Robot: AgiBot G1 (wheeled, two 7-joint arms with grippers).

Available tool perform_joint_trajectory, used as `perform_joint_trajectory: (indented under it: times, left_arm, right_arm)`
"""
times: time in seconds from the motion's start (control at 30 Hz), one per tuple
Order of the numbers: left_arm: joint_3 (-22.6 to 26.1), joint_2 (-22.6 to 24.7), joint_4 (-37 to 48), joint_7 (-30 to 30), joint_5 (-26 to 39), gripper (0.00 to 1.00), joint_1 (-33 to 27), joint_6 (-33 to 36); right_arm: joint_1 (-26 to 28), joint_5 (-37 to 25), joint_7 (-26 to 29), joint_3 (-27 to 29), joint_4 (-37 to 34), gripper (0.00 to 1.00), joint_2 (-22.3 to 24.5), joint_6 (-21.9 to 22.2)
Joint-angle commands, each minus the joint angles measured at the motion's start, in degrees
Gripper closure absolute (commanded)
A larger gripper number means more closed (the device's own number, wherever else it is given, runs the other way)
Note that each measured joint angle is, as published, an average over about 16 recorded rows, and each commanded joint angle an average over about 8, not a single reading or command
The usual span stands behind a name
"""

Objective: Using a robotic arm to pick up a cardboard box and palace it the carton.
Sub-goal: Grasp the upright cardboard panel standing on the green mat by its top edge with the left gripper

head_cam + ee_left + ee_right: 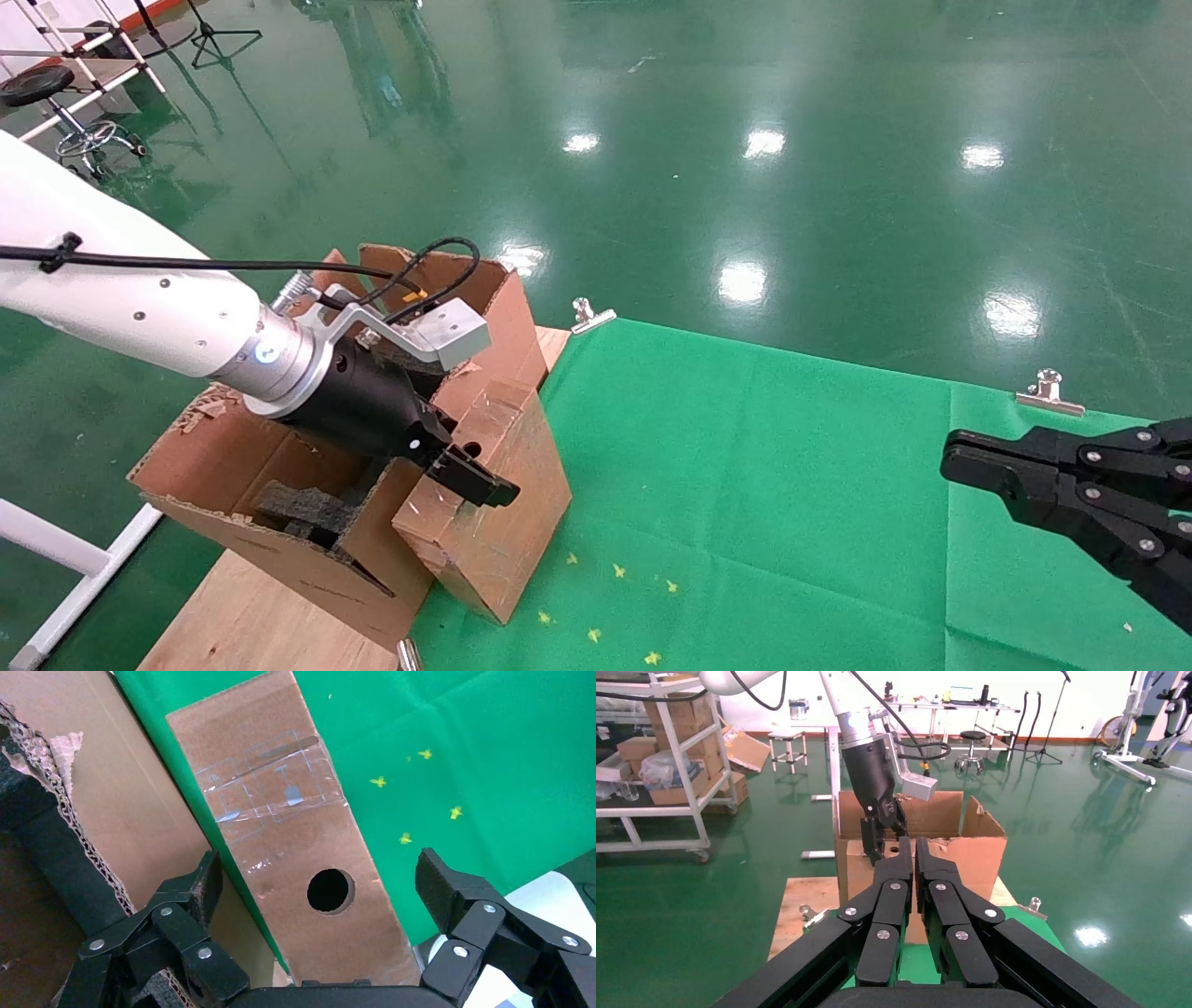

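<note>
The small cardboard box (494,522) stands on end on the green cloth, right beside the carton (233,466). Its taped narrow side with the round hole faces up in the left wrist view (281,797). My left gripper (464,466), on the white robotic arm (140,308), is open just above that side. In the left wrist view the left gripper (320,881) has one finger on each side of the box, and neither touches it. The carton (119,790) has upright flaps and black foam (307,508) inside. My right gripper (959,461) is shut and empty at the far right.
The green cloth (792,485) covers the table, held by metal clips (1049,391) (589,315). The carton stands on a wooden board (251,606) at the table's left end. In the right wrist view the right gripper (910,846) points at the carton (975,853).
</note>
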Motion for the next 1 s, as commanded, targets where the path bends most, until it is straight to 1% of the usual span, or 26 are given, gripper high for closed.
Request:
perform_joint_trajectory:
  times: [0.03, 0.77, 1.0]
  left_arm:
    - [0.0, 0.0, 0.0, 0.0, 0.0, 1.00, 0.0, 0.0]
    - [-0.6, 0.0, 0.2, -0.1, -0.1, 1.00, 0.3, 0.0]
    - [-0.1, 0.0, 1.2, 1.7, 0.0, 1.00, -1.2, 0.1]
  right_arm:
    - [0.0, 0.0, 0.0, 0.0, 0.0, 0.00, 0.0, 0.0]
    - [0.0, 0.0, 0.0, 0.0, 0.0, 0.00, 0.0, 0.0]
    - [0.0, 0.0, 0.0, 0.0, 0.0, 0.00, 0.0, 0.0]
